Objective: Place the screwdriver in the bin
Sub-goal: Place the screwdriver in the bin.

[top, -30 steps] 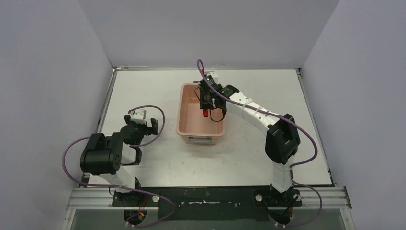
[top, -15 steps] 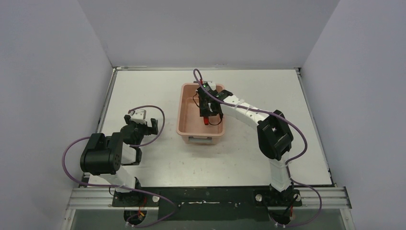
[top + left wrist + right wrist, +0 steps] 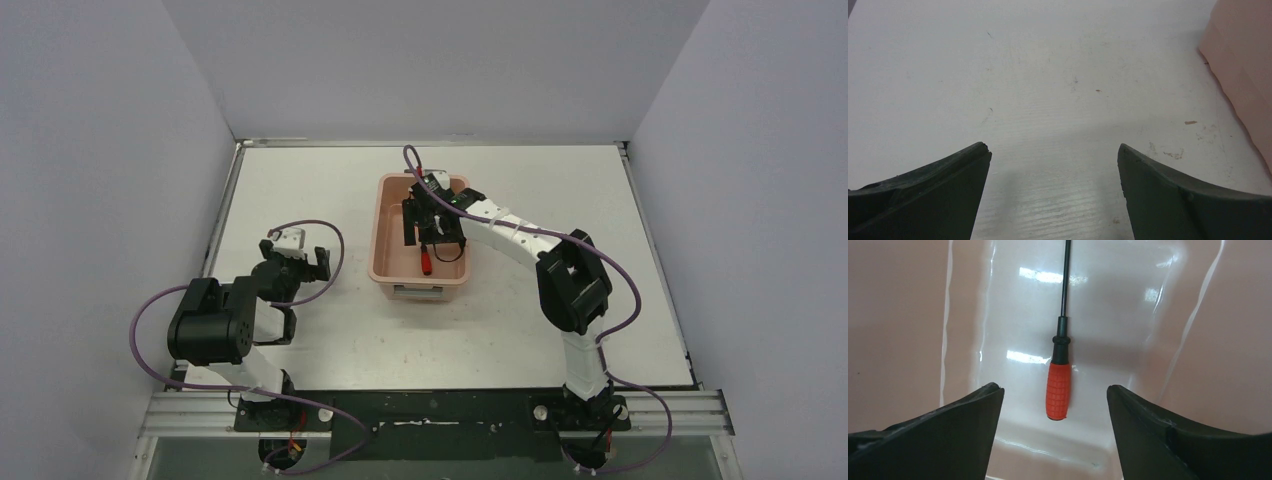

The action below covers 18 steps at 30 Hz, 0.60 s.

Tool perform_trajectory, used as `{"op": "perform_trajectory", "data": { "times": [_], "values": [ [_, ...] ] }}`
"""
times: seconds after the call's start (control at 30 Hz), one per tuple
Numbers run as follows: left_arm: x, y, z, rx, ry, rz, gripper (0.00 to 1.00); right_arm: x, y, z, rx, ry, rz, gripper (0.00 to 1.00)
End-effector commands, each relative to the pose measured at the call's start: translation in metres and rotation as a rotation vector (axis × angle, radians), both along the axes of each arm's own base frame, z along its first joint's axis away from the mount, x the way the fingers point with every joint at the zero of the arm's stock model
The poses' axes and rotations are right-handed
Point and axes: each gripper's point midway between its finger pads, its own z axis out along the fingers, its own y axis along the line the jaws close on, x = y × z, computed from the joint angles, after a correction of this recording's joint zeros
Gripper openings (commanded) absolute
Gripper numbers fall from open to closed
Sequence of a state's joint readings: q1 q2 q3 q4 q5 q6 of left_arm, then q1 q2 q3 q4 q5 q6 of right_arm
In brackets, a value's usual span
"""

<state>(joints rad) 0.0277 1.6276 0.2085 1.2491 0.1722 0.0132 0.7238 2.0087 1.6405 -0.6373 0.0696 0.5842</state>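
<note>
The screwdriver, with a short red handle and a thin black shaft, lies loose on the floor of the salmon-pink bin. From above, its red handle shows in the near half of the bin. My right gripper hangs open just above it, one finger on each side of the handle and neither touching it. That gripper reaches down inside the bin. My left gripper is open over bare table, left of the bin, with nothing between its fingers.
The bin stands mid-table, its labelled short end toward the arm bases. My left arm is folded low at the near left. White walls close the table on three sides, and a black rail runs along the near edge.
My right gripper went from shut on the screwdriver to open. The screwdriver dropped out and now lies on the bin floor. The left arm has not moved.
</note>
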Motion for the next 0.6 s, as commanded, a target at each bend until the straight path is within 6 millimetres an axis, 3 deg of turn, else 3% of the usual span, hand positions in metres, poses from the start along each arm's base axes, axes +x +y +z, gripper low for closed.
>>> {"op": "perform_trajectory", "data": {
  "times": [0.0,0.23,0.57],
  "values": [
    [0.007,-0.001,0.017,0.005,-0.064,-0.008,0.97,0.003,0.009,0.039,0.051,-0.080,0.017,0.79],
    [0.007,-0.001,0.017,0.003,-0.064,-0.007,0.97,-0.001,0.014,0.076,0.085,-0.138,0.026,1.00],
    [0.007,-0.001,0.017,0.004,-0.063,-0.008,0.97,-0.008,0.014,0.138,0.146,-0.237,0.027,1.00]
  ]
}}
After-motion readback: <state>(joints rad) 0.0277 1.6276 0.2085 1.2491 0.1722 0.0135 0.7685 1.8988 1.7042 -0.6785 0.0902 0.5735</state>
